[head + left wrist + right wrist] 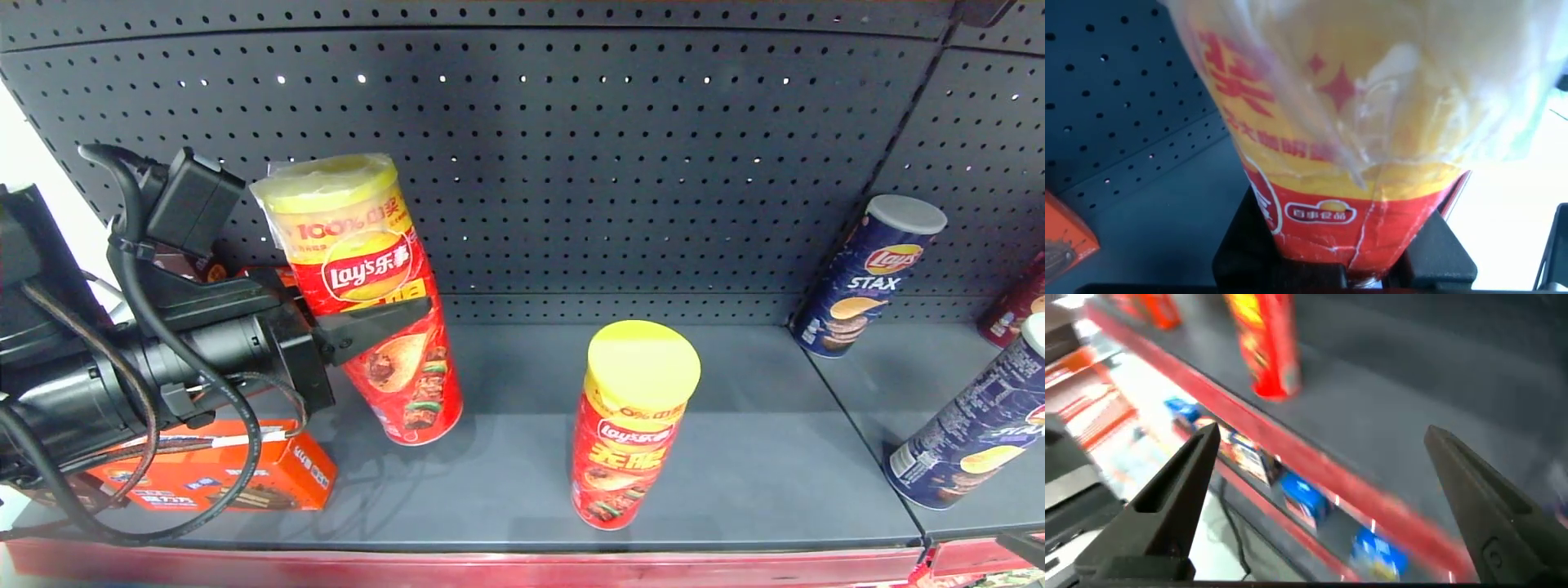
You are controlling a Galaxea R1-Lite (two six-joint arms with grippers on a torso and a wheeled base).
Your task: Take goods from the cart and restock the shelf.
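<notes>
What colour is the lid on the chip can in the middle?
Yellow lid; the head view shows it best.

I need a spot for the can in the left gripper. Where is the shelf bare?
Bare shelf runs from the standing red chip can right to the blue chip can, and behind it to the pegboard back. Crowded at left: the orange box and the left gripper with its held red chip can.
</notes>
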